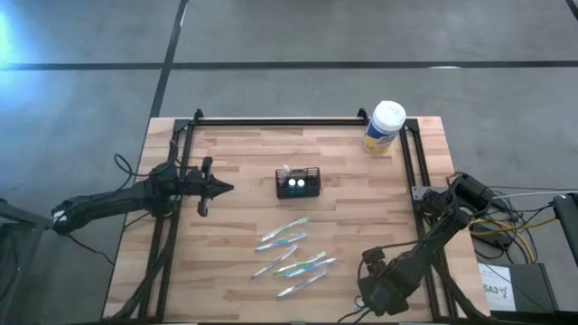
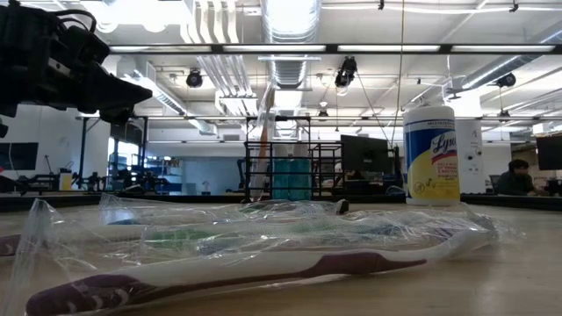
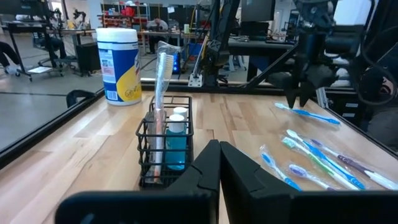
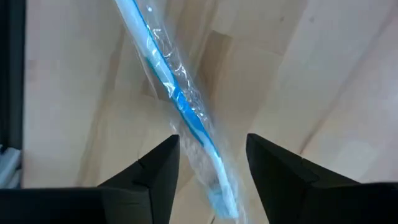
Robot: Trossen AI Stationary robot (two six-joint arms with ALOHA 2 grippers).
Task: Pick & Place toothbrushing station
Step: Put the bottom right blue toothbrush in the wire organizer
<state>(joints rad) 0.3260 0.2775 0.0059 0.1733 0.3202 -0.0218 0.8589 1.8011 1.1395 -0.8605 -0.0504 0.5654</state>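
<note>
The toothbrushing station (image 1: 298, 183) is a small black wire caddy standing at the table's middle. It holds a wrapped toothbrush (image 3: 163, 74) upright and two blue bottles (image 3: 176, 140). My left gripper (image 1: 217, 188) hovers to the caddy's left, pointing level at it, fingers shut (image 3: 219, 163). My right gripper (image 3: 300, 99) points down near the table's front right, open. Its fingers stand on either side of a blue toothbrush in clear wrap (image 4: 177, 99), which lies flat on the wood (image 3: 308, 114); I see no touch.
Several more wrapped toothbrushes (image 1: 293, 251) lie loose on the wood in front of the caddy, near the front edge. A white-lidded, yellow-labelled canister (image 1: 385, 127) stands at the far right corner. Black frame rails (image 1: 280, 120) run along the table's far and side edges.
</note>
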